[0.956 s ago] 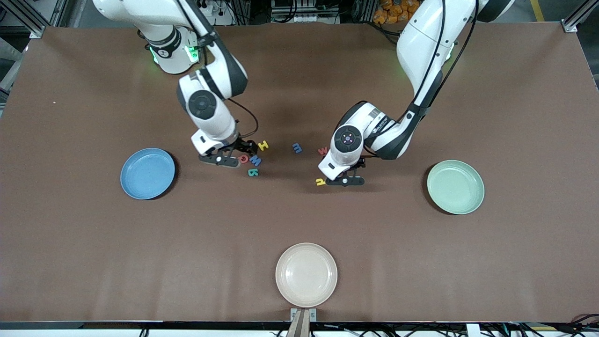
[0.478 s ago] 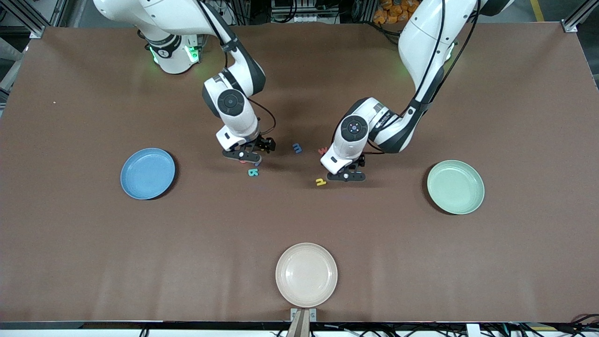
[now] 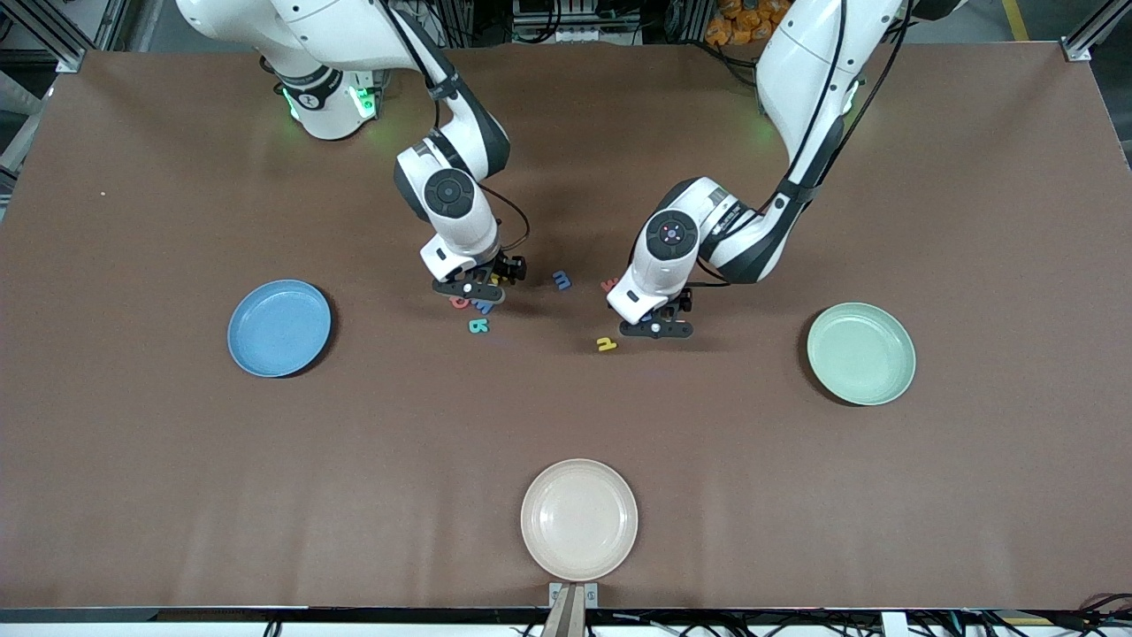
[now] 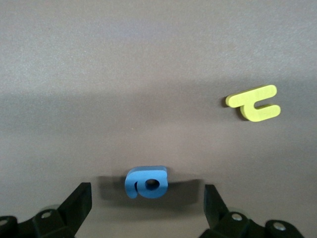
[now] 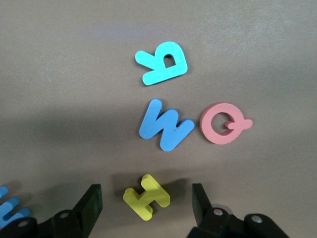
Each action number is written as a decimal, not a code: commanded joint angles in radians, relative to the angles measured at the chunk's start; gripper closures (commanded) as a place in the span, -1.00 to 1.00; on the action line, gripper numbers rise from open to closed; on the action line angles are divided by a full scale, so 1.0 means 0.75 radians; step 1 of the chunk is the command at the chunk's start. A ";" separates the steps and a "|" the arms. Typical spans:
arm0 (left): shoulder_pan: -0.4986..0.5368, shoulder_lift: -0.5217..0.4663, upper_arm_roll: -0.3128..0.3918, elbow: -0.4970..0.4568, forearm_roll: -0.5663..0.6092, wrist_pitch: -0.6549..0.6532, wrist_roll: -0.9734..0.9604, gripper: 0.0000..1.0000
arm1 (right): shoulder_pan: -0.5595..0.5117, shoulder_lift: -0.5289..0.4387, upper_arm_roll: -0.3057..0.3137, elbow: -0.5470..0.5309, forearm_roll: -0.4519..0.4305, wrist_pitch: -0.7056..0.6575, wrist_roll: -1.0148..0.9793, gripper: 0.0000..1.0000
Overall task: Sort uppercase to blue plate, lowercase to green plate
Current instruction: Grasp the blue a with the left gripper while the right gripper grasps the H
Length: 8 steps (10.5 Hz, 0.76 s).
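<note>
My right gripper (image 5: 146, 206) is low over the yellow H (image 5: 146, 197), fingers (image 5: 88, 206) apart either side, not touching it. Blue W (image 5: 165, 125), red Q (image 5: 224, 123), teal letter (image 5: 163, 63) lie close by on counter. Left gripper (image 4: 147, 208) straddles blue a (image 4: 146, 182), fingers wide, released; yellow n (image 4: 254, 103) near. Blue plate (image 3: 279, 328) at right arm's end, green plate (image 3: 860, 353) at left arm's end; both w/o letters.

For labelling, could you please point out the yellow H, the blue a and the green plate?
yellow H (image 5: 146, 197), right wrist view, its crossbar.
blue a (image 4: 146, 182), left wrist view, its body.
green plate (image 3: 860, 354), front view, its bare floor.
</note>
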 commanded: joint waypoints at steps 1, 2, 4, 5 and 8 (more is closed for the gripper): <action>-0.013 0.009 0.016 -0.009 0.048 0.003 -0.044 -1.00 | -0.006 0.024 0.024 0.009 0.027 0.024 0.004 -0.36; -0.021 0.016 0.019 -0.005 0.048 0.003 -0.044 -1.00 | -0.006 0.030 0.026 0.009 0.027 0.028 0.004 -0.36; -0.021 0.016 0.019 -0.001 0.048 0.003 -0.044 -1.00 | -0.006 0.044 0.028 0.005 0.027 0.067 0.004 -0.34; -0.021 0.016 0.021 -0.001 0.048 0.003 -0.044 -1.00 | -0.006 0.044 0.028 0.005 0.027 0.067 -0.008 -0.15; -0.019 0.016 0.021 0.008 0.048 0.003 -0.044 0.48 | -0.006 0.046 0.028 0.005 0.025 0.067 -0.023 0.11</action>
